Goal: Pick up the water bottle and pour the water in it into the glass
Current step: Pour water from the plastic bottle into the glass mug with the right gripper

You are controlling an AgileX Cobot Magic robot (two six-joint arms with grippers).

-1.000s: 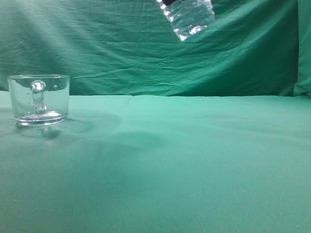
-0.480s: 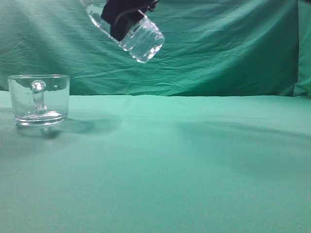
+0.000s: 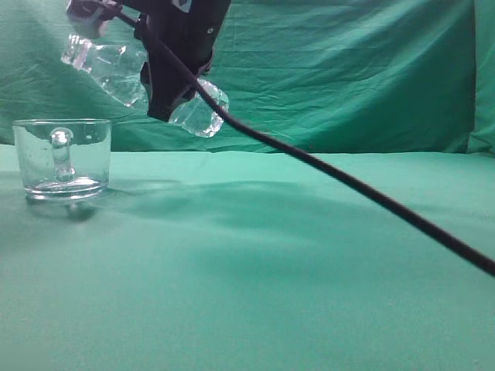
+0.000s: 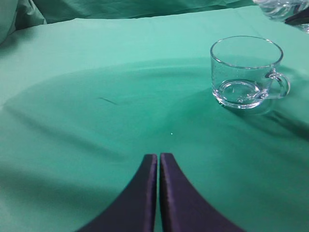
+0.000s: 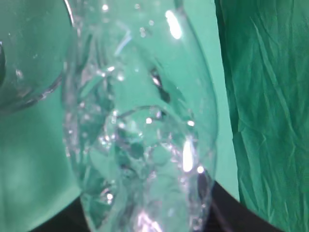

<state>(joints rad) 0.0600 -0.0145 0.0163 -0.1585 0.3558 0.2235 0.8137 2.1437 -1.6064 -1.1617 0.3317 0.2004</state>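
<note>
- Above and right of the glass (image 3: 62, 158), you've got the water bottle (image 3: 116, 73) held in the air by the right gripper (image 3: 176, 73), clamped round its mid-body.
- Bottle's long axis is tilted near horizontal: neck end points left and slightly up, toward the space over the glass; ribbed base end hangs lower, to the right of the gripper.
- Neck tip sits roughly above the glass rim, well clear of it, not touching.
- Glass stands upright on the green cloth (image 3: 271, 270), handle facing the ext. camera.
- Black cable (image 3: 348, 185) runs from the gripper down to the right edge, crossing in front of the bottle's base end.
- Left gripper (image 4: 158, 159): fingers pressed together, holding nothing, low over the cloth, well apart from the glass (image 4: 246, 72).
- Left wrist view: bottle cut off at top right corner, only a sliver shows.
- Right wrist view: bottle (image 5: 140, 121) fills the frame, v. close; glass rim curve at left edge. The water inside is hard to make out, level can't be told.
- Gripper body hides the bottle's middle in the ext. view.
</note>
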